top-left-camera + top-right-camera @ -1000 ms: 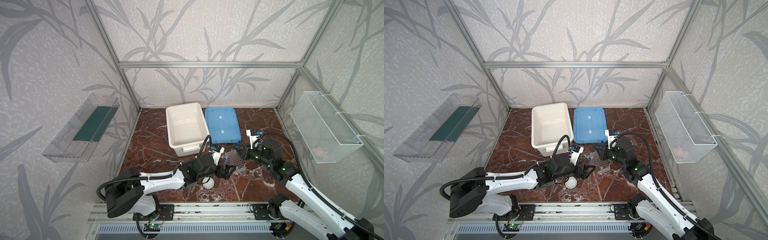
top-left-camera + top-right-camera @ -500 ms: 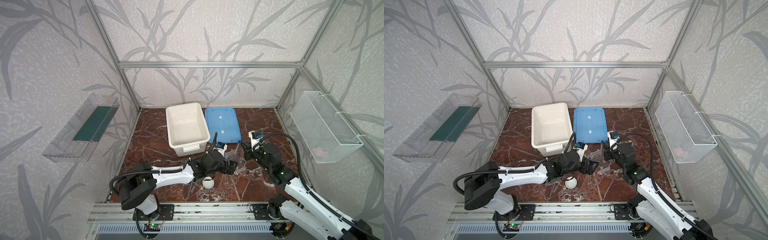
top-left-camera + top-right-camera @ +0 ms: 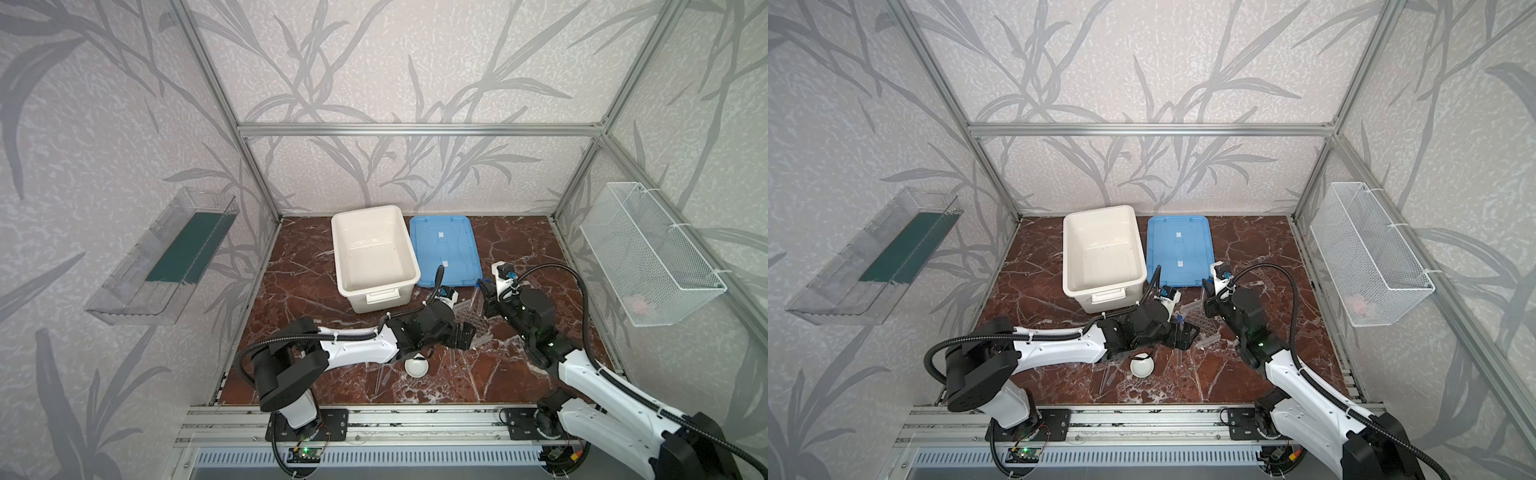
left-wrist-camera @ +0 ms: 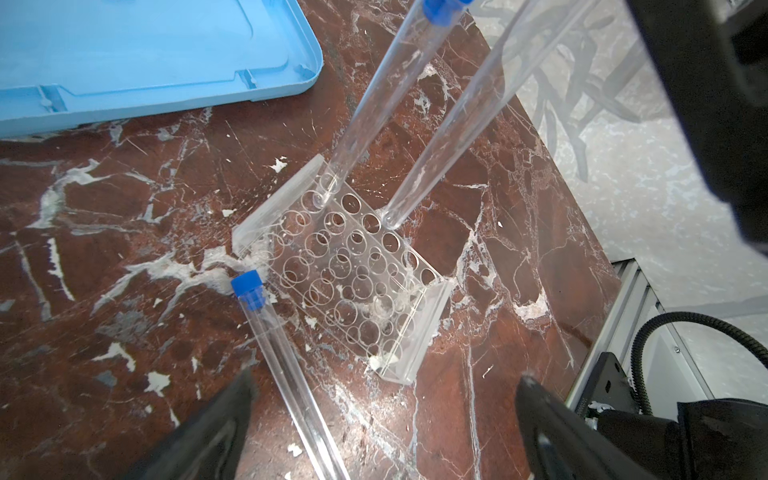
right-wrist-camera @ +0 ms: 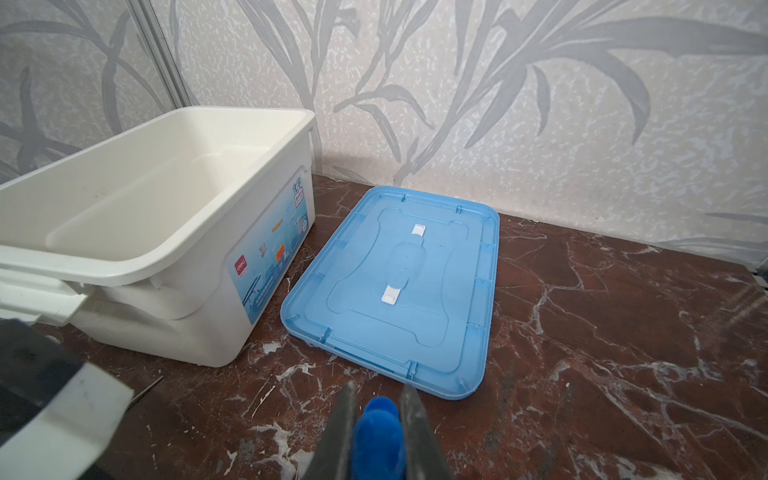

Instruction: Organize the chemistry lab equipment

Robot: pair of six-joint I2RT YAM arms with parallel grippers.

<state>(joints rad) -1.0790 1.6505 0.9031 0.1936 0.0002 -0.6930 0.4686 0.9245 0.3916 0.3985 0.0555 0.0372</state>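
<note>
Left claw (image 4: 386, 380) is held wide open, nothing in it, above the rack (image 4: 332, 270) on the worktop (image 4: 104, 249). Right claw (image 5: 379, 390) is clamped on a blue cap (image 5: 379, 432) (which tube it tops cannot be told). A capped tube (image 4: 376, 104) and a second tube (image 4: 459, 124) are stood tilted in holes at one end of the rack. A loose tube (image 4: 286, 374) is laid flat just beside it. The dish (image 3: 417, 368) is seen nearer the front, apart.

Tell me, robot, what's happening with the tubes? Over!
Left gripper open, near rack. Right gripper shut on a tube cap. Two tubes upright at rack, third tube lying beside it. No blockage seen.
</note>
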